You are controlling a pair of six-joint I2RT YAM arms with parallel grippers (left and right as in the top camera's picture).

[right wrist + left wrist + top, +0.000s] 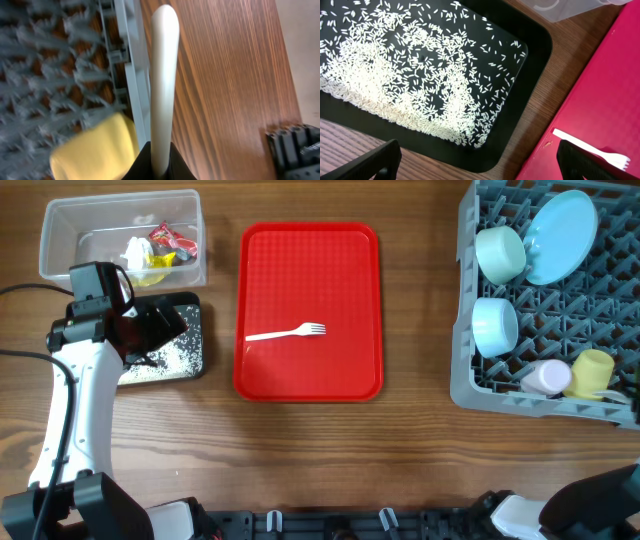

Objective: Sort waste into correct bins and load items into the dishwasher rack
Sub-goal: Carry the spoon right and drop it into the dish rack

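Observation:
My left gripper (480, 167) hangs open over the near corner of the black tray (540, 45), which holds scattered rice grains (395, 65); nothing is between its fingers. A white fork (290, 333) lies on the red serving tray (310, 280). The clear tub (60, 220) holds red and yellow wrappers (170, 242) and a tissue (137, 250). The dishwasher rack (465, 330) carries a plate (560, 235), two bowls (500, 253), a pale cup (545, 377) and a yellow cup (592, 372). My right gripper (161, 150) is shut on a white spoon handle (164, 75) beside the rack wall (127, 60).
Bare wooden table lies between the red tray and the rack and along the front edge. The left arm's white link (75, 410) crosses the table's left side. The right arm's base (590, 500) sits at the front right corner.

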